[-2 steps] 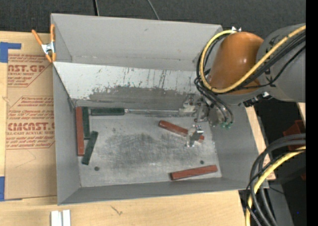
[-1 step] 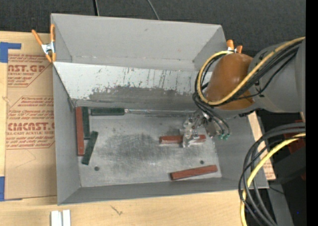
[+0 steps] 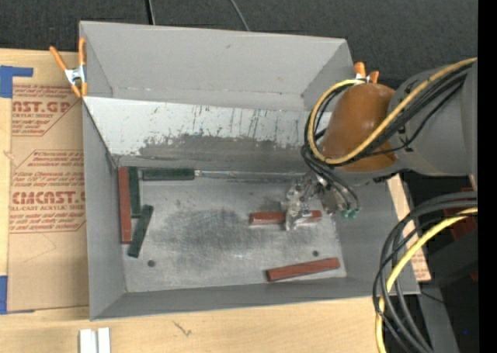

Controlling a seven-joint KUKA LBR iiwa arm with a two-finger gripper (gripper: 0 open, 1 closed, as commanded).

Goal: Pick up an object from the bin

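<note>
My gripper point(image 3: 297, 214) is down at the bin floor, right of the middle, with its fingers on either side of a flat red-brown bar point(image 3: 268, 219) that lies crosswise there. The bar's left end sticks out from between the fingers and the bar rests on the floor. A second red-brown bar point(image 3: 303, 270) lies nearer the front right corner, apart from the gripper.
Along the left wall lie a red-brown bar point(image 3: 125, 205) and a dark green bar point(image 3: 140, 230) side by side. Another dark green bar point(image 3: 167, 175) lies along the back wall. The arm with its orange cover and cables hangs over the bin's right side.
</note>
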